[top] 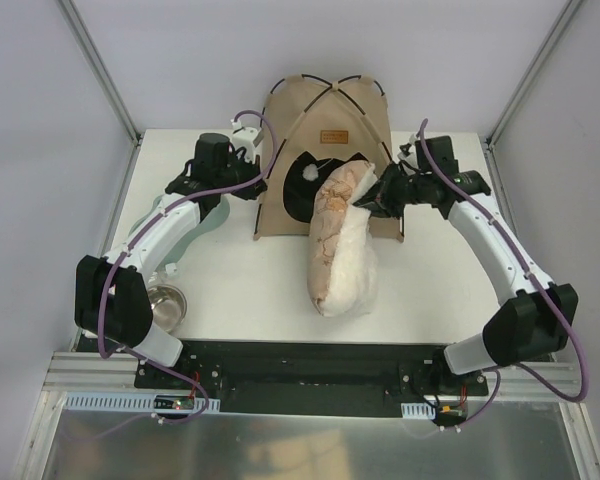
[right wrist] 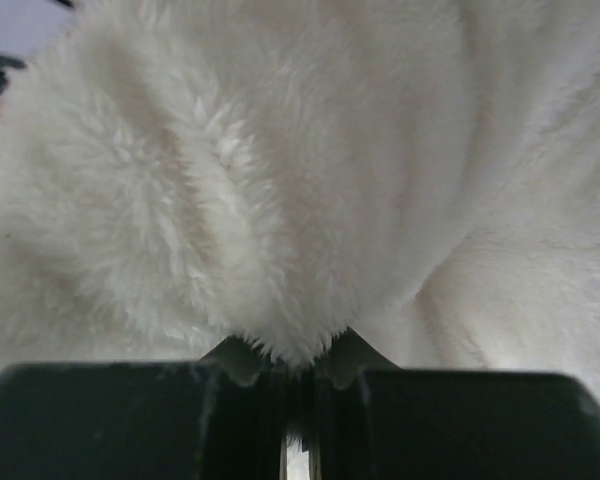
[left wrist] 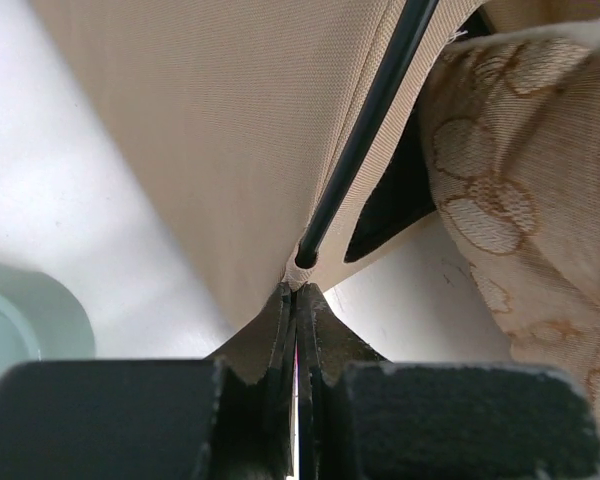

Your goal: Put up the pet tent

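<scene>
The tan pet tent (top: pixel 325 120) stands at the back of the table, with thin black poles, a brown label patch (top: pixel 331 136) and a white pom-pom (top: pixel 310 174) in its dark opening. My left gripper (top: pixel 261 190) is shut on the tent's left edge, well above the front left corner (left wrist: pixel 298 282), where a black pole (left wrist: pixel 365 130) ends. My right gripper (top: pixel 370 198) is shut on the fluffy cream-white cushion (top: pixel 342 250), which fills the right wrist view (right wrist: pixel 300 170). The cushion lies half folded, its floral underside (left wrist: pixel 520 170) showing, with one end at the tent's opening.
A metal bowl (top: pixel 166 303) sits at the front left by the left arm's base. A pale green dish (top: pixel 180 222) lies under the left arm and shows in the left wrist view (left wrist: pixel 20 320). Grey walls and metal frame posts enclose the table.
</scene>
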